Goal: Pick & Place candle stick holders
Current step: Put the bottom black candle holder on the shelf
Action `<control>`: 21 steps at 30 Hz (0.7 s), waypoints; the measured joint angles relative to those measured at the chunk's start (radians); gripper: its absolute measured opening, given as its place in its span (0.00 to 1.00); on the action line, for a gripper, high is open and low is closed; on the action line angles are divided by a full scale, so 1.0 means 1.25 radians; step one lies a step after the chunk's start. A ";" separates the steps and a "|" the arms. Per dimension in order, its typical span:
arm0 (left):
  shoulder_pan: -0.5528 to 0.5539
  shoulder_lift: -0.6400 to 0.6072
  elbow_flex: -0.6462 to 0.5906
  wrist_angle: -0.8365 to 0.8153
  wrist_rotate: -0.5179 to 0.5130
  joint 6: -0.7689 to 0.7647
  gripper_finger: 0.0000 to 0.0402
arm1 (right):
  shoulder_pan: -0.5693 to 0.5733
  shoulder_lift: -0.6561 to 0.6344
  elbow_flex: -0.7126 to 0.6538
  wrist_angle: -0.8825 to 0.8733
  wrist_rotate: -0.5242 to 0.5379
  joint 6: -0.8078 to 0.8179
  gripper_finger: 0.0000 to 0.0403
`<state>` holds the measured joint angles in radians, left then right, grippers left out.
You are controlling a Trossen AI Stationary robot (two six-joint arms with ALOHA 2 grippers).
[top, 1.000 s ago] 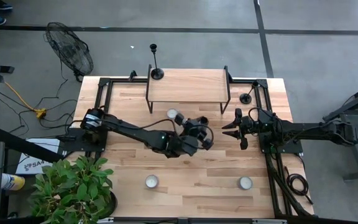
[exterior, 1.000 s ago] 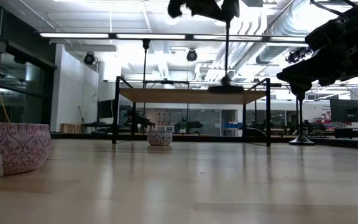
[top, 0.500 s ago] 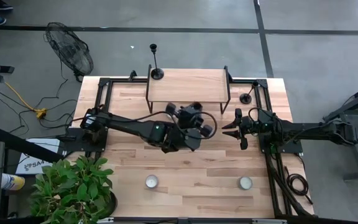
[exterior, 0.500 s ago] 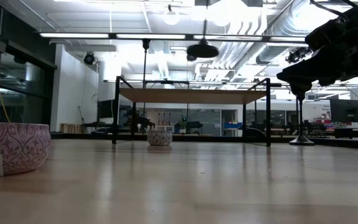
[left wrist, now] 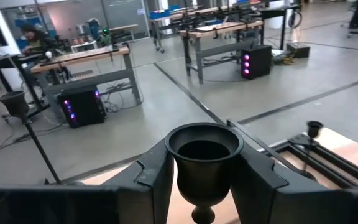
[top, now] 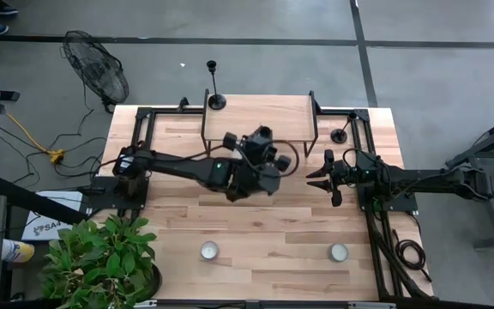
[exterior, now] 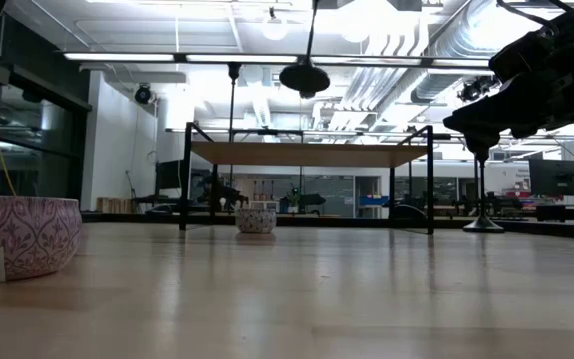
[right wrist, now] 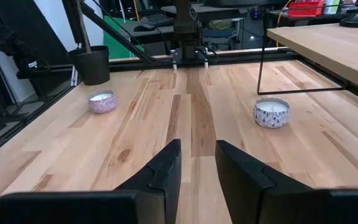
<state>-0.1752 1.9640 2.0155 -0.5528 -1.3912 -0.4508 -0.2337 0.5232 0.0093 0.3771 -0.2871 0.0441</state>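
A slim black metal candlestick (left wrist: 203, 163) is clamped by the left gripper (left wrist: 204, 180) above the raised wooden shelf's (top: 260, 116) near edge; the right gripper (right wrist: 197, 163), slightly parted, is held empty at the right.

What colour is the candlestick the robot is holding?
Black; the candlestick shows best in the left wrist view.

Robotics lab or workshop: grey concrete floor with dark taped lines (top: 360, 51), exposed silver ceiling ducts (exterior: 407, 75) and strip lights, rows of wooden workbenches on metal frames (left wrist: 222, 34) with glowing black computer towers (left wrist: 82, 106), black standing fan (top: 97, 73), light wood worktop (top: 264, 232).
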 joint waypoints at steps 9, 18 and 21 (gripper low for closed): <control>0.086 -0.014 0.000 -0.012 0.044 -0.005 0.32 | 0.000 0.000 0.000 0.000 0.000 0.000 0.24; 0.162 -0.043 0.000 -0.044 0.078 -0.032 0.26 | 0.000 0.000 0.000 0.000 0.000 0.000 0.24; 0.184 -0.044 0.000 -0.075 0.082 -0.060 0.28 | 0.000 0.000 0.000 0.000 0.000 0.000 0.24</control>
<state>0.0546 1.9088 2.0152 -0.6461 -1.2884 -0.5260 -0.2337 0.5232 0.0093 0.3770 -0.2874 0.0441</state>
